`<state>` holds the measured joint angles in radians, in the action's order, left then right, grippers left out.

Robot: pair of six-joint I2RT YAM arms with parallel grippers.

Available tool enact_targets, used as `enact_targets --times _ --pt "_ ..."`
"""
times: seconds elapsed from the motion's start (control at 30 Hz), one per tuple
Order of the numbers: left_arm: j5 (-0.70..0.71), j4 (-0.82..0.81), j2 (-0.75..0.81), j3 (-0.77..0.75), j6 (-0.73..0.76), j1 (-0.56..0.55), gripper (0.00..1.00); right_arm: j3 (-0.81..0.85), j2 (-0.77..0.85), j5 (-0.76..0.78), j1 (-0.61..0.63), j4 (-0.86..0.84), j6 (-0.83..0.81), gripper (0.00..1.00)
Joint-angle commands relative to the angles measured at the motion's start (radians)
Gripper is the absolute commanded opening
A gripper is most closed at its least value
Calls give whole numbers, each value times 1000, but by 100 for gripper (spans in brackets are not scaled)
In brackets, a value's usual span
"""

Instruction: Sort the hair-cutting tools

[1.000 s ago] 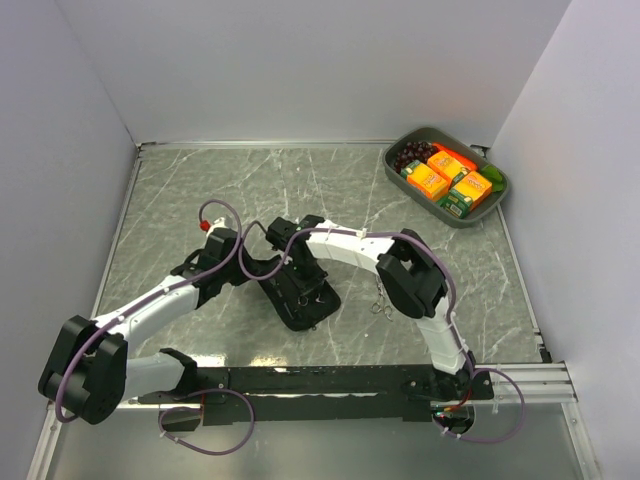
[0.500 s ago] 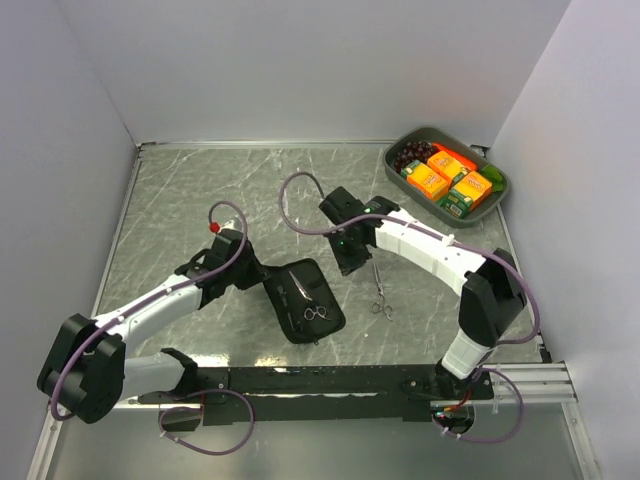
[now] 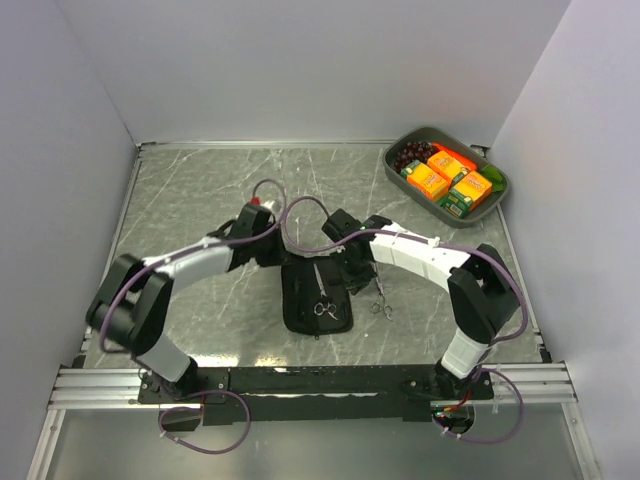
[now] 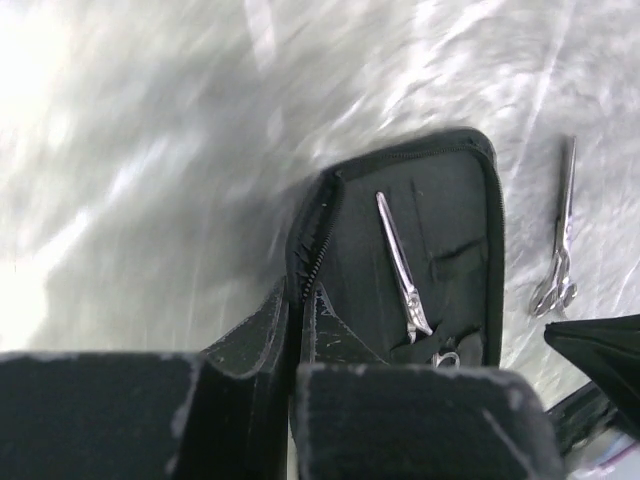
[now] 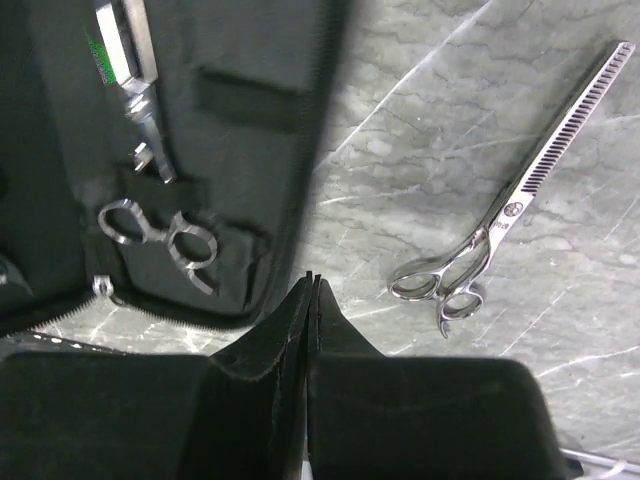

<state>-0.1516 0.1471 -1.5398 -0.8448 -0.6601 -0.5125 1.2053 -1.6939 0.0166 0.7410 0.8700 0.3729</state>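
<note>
Silver straight-bladed metal scissors (image 4: 402, 265) sit tucked inside the open flat black rectangular zip case (image 4: 455, 210), ahead of the left gripper (image 4: 293, 312), whose fingers are pinched together, apparently on the case's zip edge. Further right, the right gripper (image 5: 308, 295) has its fingers pressed together on nothing visible. Silver toothed thinning scissors (image 5: 510, 212) lie loose on the grey marble table (image 5: 420, 120) just to its right, rings nearest its tips, blade slanting away and rightward; this arm looks nearer for that pickup

thinning scissors (image 5: 510, 212): shiny metal | case (image 5: 250, 180): matt black cloth | table (image 5: 430, 120): glossy marbled grey
</note>
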Motion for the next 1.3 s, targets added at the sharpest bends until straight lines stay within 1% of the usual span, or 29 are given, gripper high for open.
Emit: enact_targets --times 0.0,0.03,0.1,0.17,0.27,0.3,0.37,0.43,0.47,0.5,0.57,0.6,0.63,0.7,0.73,0.77,0.8,0.83,0.87,0.9,0.93,0.97,1.03,1.07,1.1,1.13,1.17,1.2,1.27 --pt "-132 44 -138 -214 327 49 1 -33 100 31 -8 -12 -6 1" --pt "-153 83 -163 -250 400 58 1 -39 111 36 -6 -11 -12 2" --pt "-189 132 -226 -356 477 77 1 -53 140 45 -15 -3 -12 3" --pt "-212 202 -281 -463 589 86 4 -70 161 45 -22 -8 -5 8" --pt "-245 218 -339 -578 631 117 20 -90 195 29 -25 -15 6 14" --pt "-253 221 -347 -605 636 123 33 -92 201 22 -25 -16 6 15" --pt "-237 236 -356 -673 636 123 41 -92 203 22 -23 -9 4 18" --pt "-209 262 -347 -692 616 124 53 -93 211 37 -25 -8 4 20" --pt "-204 258 -318 -674 607 124 69 -96 214 37 -26 -14 3 21" --pt "-203 238 -297 -654 593 124 91 -96 215 34 -26 -16 3 21" --pt "-161 203 -220 -574 533 124 100 -93 211 25 -28 -20 8 22" --pt "-129 181 -194 -548 504 124 99 -95 211 26 -28 -23 11 23" --pt "-64 174 -136 -524 429 124 99 -92 208 35 -26 -26 12 24" --pt "6 186 -71 -446 329 124 99 -84 194 52 -34 -35 18 25" --pt "86 196 4 -415 215 123 99 -76 186 66 -37 -43 20 25" --pt "133 216 42 -346 150 121 99 -60 166 68 -54 -48 23 25" --pt "148 230 82 -305 31 121 100 -49 155 72 -64 -61 32 25" --pt "176 271 158 -228 -27 120 100 -24 142 77 -78 -69 37 25" --pt "194 296 197 -191 -80 115 96 -9 110 86 -94 -74 46 25" --pt "210 319 237 -154 -181 109 95 6 94 92 -126 -81 76 25" --pt "224 342 321 -78 -217 103 93 40 59 95 -143 -89 92 25" --pt "239 361 363 -45 -254 88 87 57 39 109 -159 -95 107 25" --pt "256 396 464 39 -332 74 76 127 -39 120 -201 -98 152 14" --pt "256 402 490 65 -349 66 57 161 -70 128 -209 -92 159 9" --pt "248 398 513 93 -367 63 44 198 -102 135 -215 -88 162 1" --pt "242 391 545 143 -375 62 32 276 -169 144 -213 -75 164 0" --pt "228 388 555 162 -386 62 11 318 -202 157 -215 -71 164 0" --pt "219 381 560 183 -386 58 1 356 -231 161 -218 -69 159 0" --pt "212 346 564 229 -394 54 1 465 -308 181 -219 -74 156 0"
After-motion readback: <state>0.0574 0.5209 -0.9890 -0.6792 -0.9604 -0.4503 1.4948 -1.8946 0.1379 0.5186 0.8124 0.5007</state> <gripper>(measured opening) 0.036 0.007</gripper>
